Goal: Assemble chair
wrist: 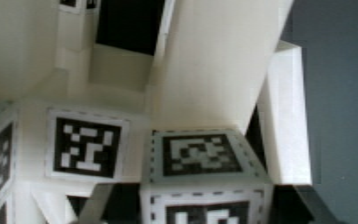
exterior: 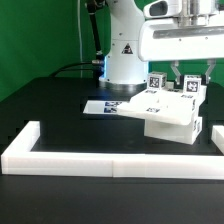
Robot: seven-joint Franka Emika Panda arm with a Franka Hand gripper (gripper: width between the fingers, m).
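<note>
On black tabletop (exterior: pixel 60 110), blocky matte-white chair (exterior: pixel 170 112)

light: bright, even, from above | shadows: soft | glare: white parts washed out | wrist view: close, blurred

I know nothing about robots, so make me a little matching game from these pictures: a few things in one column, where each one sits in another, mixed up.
Things:
1. white robot hand
2. matte-white toy chair pieces bearing black-and-white square tags
3. long low white border rail
4. thin flat white marker board

Places:
A. along the near edge of the black table
B. lying flat, towards the exterior view's left of the chair pieces
C. directly above the chair pieces, reaching down to them
D. clustered towards the exterior view's right, behind the rail

Pairs: 1-C, 2-D, 3-A, 4-B
</note>
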